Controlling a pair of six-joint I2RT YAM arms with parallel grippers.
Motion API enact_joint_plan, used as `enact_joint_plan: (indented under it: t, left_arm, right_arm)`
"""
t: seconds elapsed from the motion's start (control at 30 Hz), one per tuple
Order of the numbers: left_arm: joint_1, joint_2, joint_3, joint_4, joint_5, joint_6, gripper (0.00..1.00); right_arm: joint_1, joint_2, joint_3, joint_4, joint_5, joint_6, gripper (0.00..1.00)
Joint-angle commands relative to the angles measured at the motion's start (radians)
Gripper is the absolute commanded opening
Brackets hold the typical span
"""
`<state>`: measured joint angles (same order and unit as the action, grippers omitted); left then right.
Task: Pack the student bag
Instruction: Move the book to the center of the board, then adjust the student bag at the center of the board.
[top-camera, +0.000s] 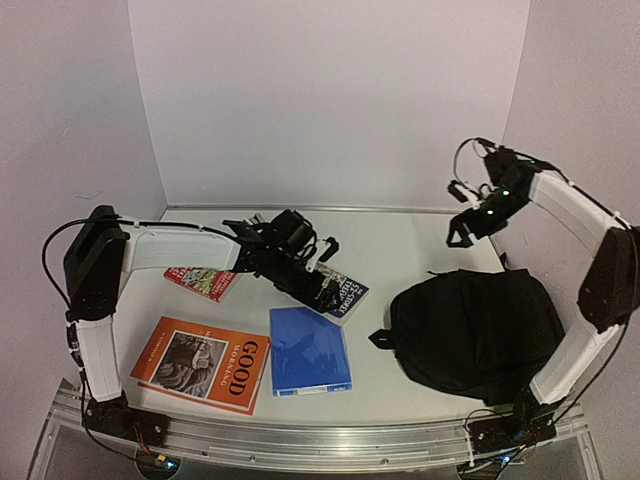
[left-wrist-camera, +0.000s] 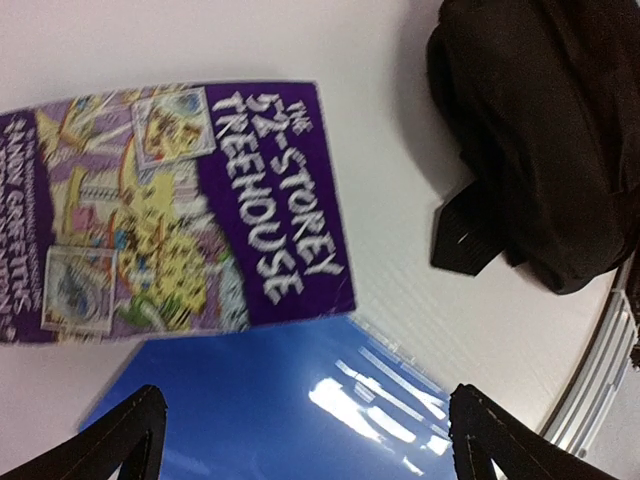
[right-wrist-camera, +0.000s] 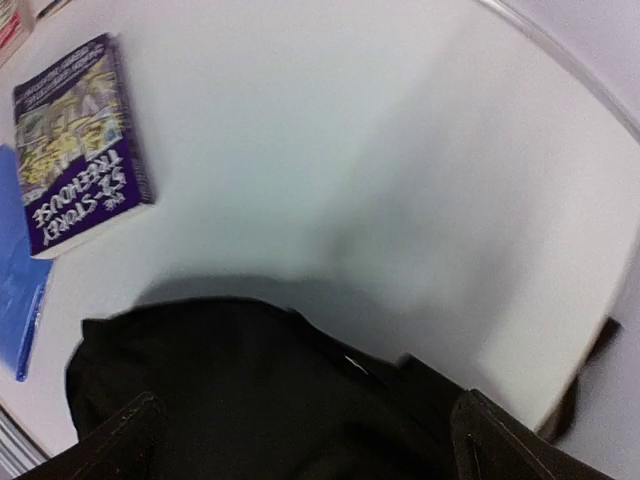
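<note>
- left arm (top-camera: 95, 300) is rising from the near-left corner and reaching rightward over the table (top-camera: 410, 245).
- orange book (top-camera: 205, 365), titled "Good Morning", is lying flat and cover up at the front left, just right of that arm's base.
- red book (top-camera: 203, 283) is lying behind the orange one, apart from it, its far end tucking under the forearm in the top view.
- left gripper (left-wrist-camera: 310, 445) is hanging over the middle of the table with fingers spread wide and nothing pinched. The wrist view is putting it above where the purple and blue covers meet.
- purple book (left-wrist-camera: 200, 220), "The 52-Storey Treehouse", is lying cover up at table centre, partly hidden by the gripper from above.
- blue book (top-camera: 310, 350) is lying flat just in front of the purple one. Whether the edges are touching or overlapping, cannot tell.
- student bag (top-camera: 480, 335) is sitting slumped on the right half of the table, near the blue book but apart from it. A black strap tab (left-wrist-camera: 462, 235) is sticking out of its left side toward the books. Zipped or unzipped, cannot tell.
- right gripper (right-wrist-camera: 310, 440) is hovering raised over the far edge of the bag, fingers spread wide, gripping nothing, not touching the fabric.
- right arm (top-camera: 590, 300) is arching up from the near-right corner, beside the bag.
</note>
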<state>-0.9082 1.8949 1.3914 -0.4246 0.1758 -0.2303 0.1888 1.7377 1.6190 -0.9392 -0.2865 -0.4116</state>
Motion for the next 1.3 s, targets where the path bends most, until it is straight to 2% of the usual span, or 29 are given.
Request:
enact_joint_plan:
  t: [0.0,0.2,0.33,0.47,0.6,0.67,0.77,0.9,1.03,1.27]
  left_arm:
    - [-0.021,0.105,0.174,0.085,0.093,0.032,0.98]
    - [-0.047,0.297,0.386,0.130,0.203,0.000,0.93]
    - [-0.058,0.388,0.474,0.183,0.282,-0.040,0.91]
    - [-0.073,0.487,0.565,0.204,0.359,-0.088,0.86]
    - [-0.093,0.564,0.619,0.243,0.424,-0.149,0.73]
    - [-0.107,0.578,0.627,0.245,0.429,-0.151,0.58]
    - [-0.126,0.540,0.573,0.280,0.412,-0.132,0.35]
    - [-0.140,0.452,0.459,0.327,0.378,-0.098,0.13]
    - [-0.162,0.410,0.404,0.292,0.349,-0.045,0.09]
    - [-0.209,0.441,0.432,0.212,0.330,0.006,0.10]
  right_arm:
    - [-0.117,-0.149,-0.195,-0.087,0.209,0.011,0.98]
    - [-0.263,-0.280,-0.389,-0.118,0.280,-0.022,0.98]
    - [-0.302,-0.315,-0.500,-0.123,0.325,-0.046,0.98]
    - [-0.307,-0.284,-0.563,-0.114,0.347,-0.080,0.98]
    - [-0.307,-0.216,-0.578,-0.069,0.303,-0.083,0.98]
    - [-0.307,-0.170,-0.568,-0.033,0.292,-0.080,0.98]
    - [-0.306,-0.086,-0.519,0.013,0.245,-0.073,0.98]
    - [-0.290,0.055,-0.385,0.036,0.182,-0.053,0.98]
    - [-0.223,0.184,-0.215,0.042,0.156,-0.025,0.97]
    - [-0.051,0.374,0.086,0.042,0.112,0.013,0.98]
